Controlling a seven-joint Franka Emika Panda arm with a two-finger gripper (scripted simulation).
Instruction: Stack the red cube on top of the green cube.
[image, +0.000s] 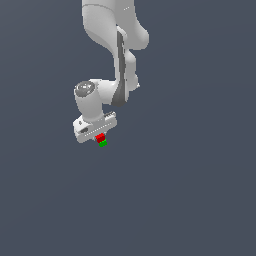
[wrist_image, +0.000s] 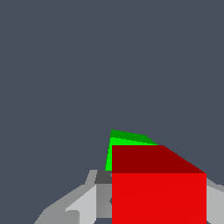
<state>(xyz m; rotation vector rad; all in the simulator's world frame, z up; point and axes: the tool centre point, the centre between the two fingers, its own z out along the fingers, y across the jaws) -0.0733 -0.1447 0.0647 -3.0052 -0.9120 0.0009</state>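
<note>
The red cube (image: 100, 137) sits right under my gripper (image: 99, 138), directly above the green cube (image: 102, 144), which rests on the grey floor. In the wrist view the red cube (wrist_image: 157, 192) fills the space between my fingers (wrist_image: 83, 205), and the green cube (wrist_image: 124, 139) peeks out just behind and below it. The jaws stand closed against the red cube's sides. I cannot tell whether the red cube touches the green one.
The flat dark grey floor (image: 190, 200) stretches all around. The white arm (image: 110, 30) rises above the gripper toward the top of the exterior view.
</note>
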